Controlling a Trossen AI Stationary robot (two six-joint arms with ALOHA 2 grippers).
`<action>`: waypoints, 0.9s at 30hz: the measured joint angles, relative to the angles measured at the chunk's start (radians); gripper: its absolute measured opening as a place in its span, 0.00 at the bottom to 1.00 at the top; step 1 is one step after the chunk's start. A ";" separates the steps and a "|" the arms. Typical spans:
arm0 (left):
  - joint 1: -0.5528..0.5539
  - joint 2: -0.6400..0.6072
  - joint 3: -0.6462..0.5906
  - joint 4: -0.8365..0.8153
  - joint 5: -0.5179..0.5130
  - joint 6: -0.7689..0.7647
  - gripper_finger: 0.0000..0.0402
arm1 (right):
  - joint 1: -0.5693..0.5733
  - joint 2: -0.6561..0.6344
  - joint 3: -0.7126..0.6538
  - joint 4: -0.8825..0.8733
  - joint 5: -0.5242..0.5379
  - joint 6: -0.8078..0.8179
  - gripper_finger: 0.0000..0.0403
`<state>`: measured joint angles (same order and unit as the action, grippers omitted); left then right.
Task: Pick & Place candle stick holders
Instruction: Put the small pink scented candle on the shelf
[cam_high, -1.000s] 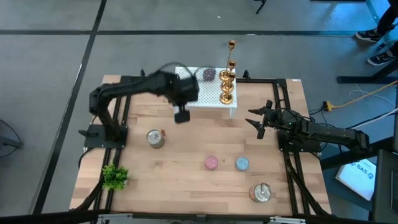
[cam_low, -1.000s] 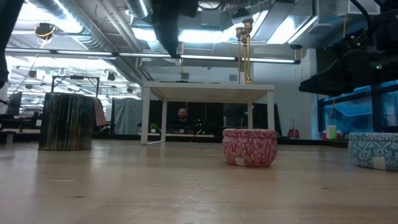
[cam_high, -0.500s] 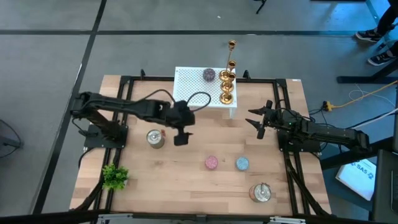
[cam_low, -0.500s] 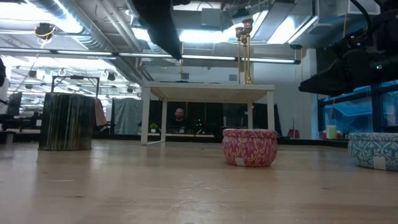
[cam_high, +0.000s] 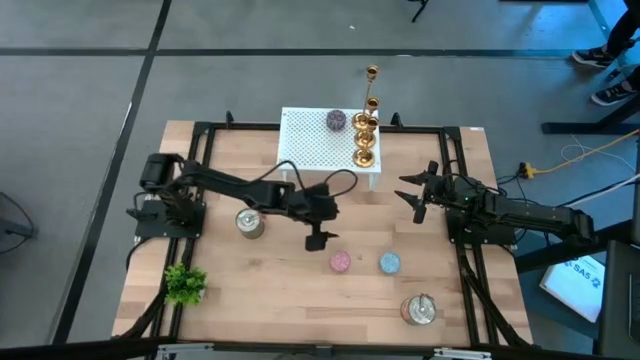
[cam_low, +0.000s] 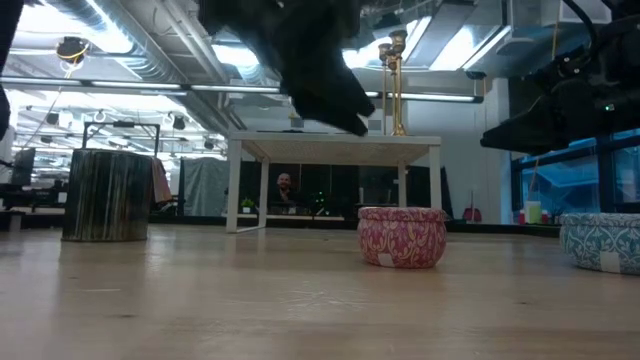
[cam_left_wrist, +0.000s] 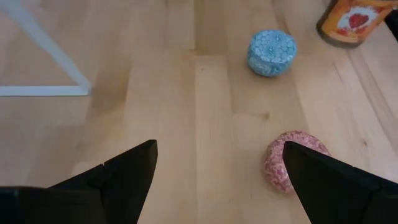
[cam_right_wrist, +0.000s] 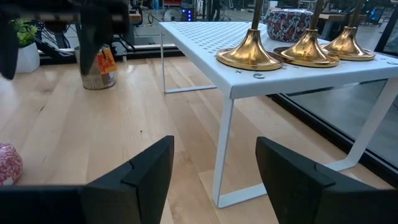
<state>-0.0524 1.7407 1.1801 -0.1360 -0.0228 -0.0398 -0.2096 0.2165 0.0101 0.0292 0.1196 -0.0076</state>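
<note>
In the high view we see the candle stick holders (cam_high: 366, 125) standing in a row on the right end of the white perforated shelf (cam_high: 310, 145), in the upper middle of the frame. They are shiny gold, each with a round flared base, a thin stem and a small cup on top, and their heights differ. A dark patterned tin (cam_high: 336, 120) sits on the shelf just beside them.

Our left gripper (cam_high: 319, 240) hovers at the centre of the frame, below and left of the holders and well apart from them, its fingers spread wide with nothing between them. Its wrist view looks down on pale smooth wood planks, a round pink patterned tin (cam_left_wrist: 293, 161) and a round blue patterned tin (cam_left_wrist: 272, 52).

Our right gripper (cam_high: 415, 195) waits at the right of the frame, below and right of the shelf, fingers parted and empty. Its wrist view shows three polished flared bases (cam_right_wrist: 250, 52) in the upper right.
</note>
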 joint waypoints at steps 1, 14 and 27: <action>0.002 0.012 0.000 0.012 0.000 -0.007 0.86 | 0.000 0.000 0.000 0.000 0.000 0.000 0.57; 0.053 0.038 0.000 0.195 0.190 0.015 0.99 | 0.000 0.000 0.000 0.000 0.000 0.000 0.58; -0.027 0.038 0.000 0.186 0.149 0.259 1.00 | 0.000 0.000 0.000 0.000 0.000 0.000 0.58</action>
<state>-0.0795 1.7782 1.1801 0.0503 0.1267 0.2195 -0.2096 0.2165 0.0101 0.0296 0.1200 -0.0078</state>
